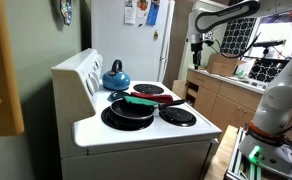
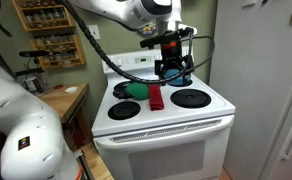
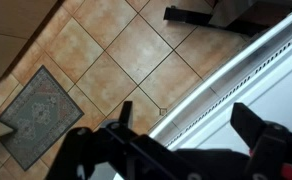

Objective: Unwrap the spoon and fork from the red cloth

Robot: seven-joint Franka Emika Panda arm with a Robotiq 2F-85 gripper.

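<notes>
The red cloth (image 1: 147,91) lies folded on the white stove top, also in the other exterior view (image 2: 156,97), between the burners. No spoon or fork shows. My gripper (image 2: 173,70) hangs high above the stove, apart from the cloth; it also shows in an exterior view (image 1: 197,45). In the wrist view the gripper (image 3: 184,112) is open and empty, its two dark fingers spread over the tiled floor and the stove's white edge (image 3: 216,85). A bit of the cloth is in the wrist view.
A black frying pan (image 1: 128,110) with a green item (image 2: 136,90) sits beside the cloth. A blue kettle (image 1: 115,76) stands at the back of the stove. Counter and cabinets (image 1: 221,90) stand beyond. A small rug (image 3: 31,115) lies on the floor.
</notes>
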